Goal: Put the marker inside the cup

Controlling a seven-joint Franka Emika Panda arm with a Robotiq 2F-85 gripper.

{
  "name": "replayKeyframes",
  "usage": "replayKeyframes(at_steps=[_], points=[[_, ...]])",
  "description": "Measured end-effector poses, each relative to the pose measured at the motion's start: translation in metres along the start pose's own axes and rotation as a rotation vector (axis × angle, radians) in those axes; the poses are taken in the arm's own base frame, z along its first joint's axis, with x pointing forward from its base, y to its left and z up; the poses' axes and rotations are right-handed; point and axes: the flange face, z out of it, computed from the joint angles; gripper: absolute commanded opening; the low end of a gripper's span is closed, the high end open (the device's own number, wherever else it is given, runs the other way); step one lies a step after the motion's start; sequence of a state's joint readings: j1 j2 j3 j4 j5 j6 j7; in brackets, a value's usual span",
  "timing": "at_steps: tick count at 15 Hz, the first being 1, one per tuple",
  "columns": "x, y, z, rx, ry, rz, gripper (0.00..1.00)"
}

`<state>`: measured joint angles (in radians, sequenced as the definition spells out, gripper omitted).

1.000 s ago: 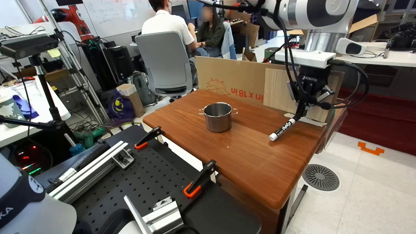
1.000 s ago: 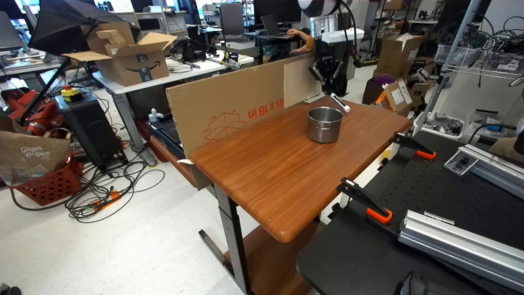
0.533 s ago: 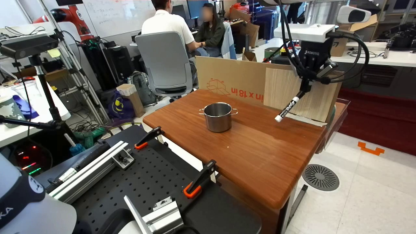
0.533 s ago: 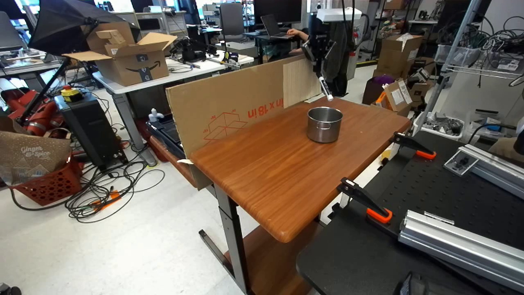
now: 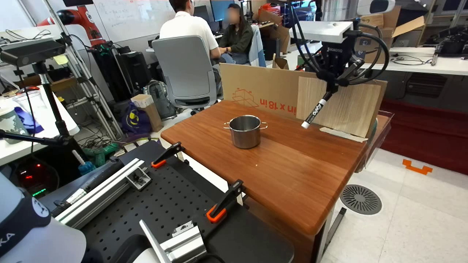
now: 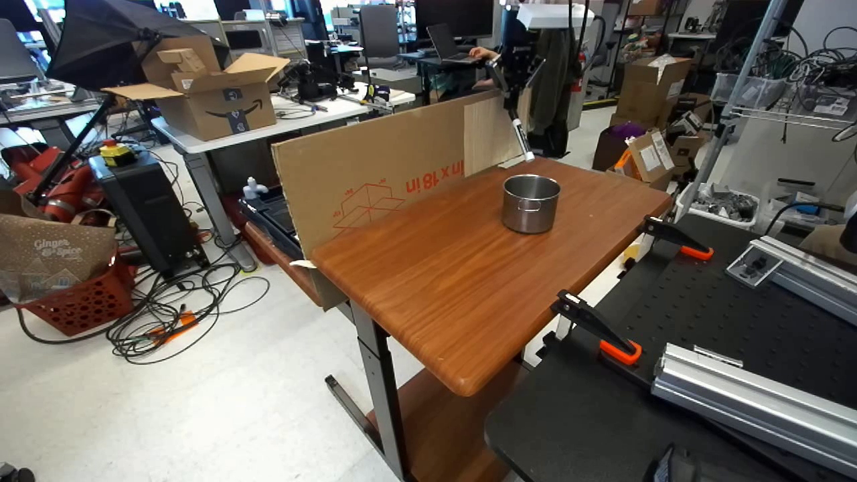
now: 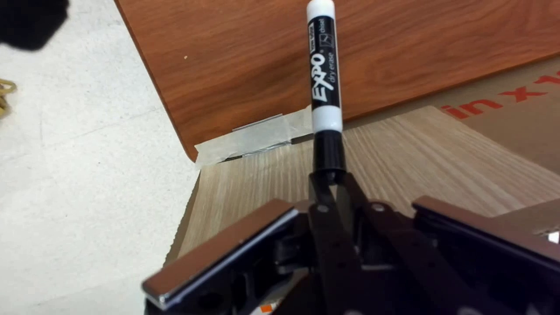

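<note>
The marker [image 5: 315,112] has a black label reading EXPO, a white end and a black cap. My gripper [image 5: 328,95] is shut on its black cap end and holds it tilted in the air, white end down. The marker [image 6: 521,142] and gripper [image 6: 512,114] are seen above the far part of the table. In the wrist view the marker [image 7: 324,74] points away from the fingertips [image 7: 331,178]. The silver metal cup [image 5: 246,138] stands upright on the table with two thin side handles. It also shows in an exterior view [image 6: 529,215]. The cup is out of the wrist view.
The brown wooden table [image 5: 285,182] has a cardboard wall [image 5: 263,87] along its back edge. A light wood panel [image 5: 343,106] leans there behind the gripper, taped at the bottom. Black clamps [image 5: 226,201] with orange pads sit at the near edge.
My gripper has risen from the table with the marker in it. It has then moved sideways, leftward in both exterior views. The cup has not moved.
</note>
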<state>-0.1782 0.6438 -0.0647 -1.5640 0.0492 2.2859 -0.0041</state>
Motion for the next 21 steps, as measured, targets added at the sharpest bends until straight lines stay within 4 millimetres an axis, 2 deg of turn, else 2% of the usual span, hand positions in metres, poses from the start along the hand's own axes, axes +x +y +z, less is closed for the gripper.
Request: replayKeyframes(at_steps=[9, 17, 21], points=[[-0.064, -0.049, -0.013, 0.027, 0.195, -0.068, 0.03], [-0.114, -0.063, -0.038, 0.043, 0.311, -0.096, 0.03], [-0.144, -0.071, -0.044, 0.05, 0.355, -0.118, 0.03]])
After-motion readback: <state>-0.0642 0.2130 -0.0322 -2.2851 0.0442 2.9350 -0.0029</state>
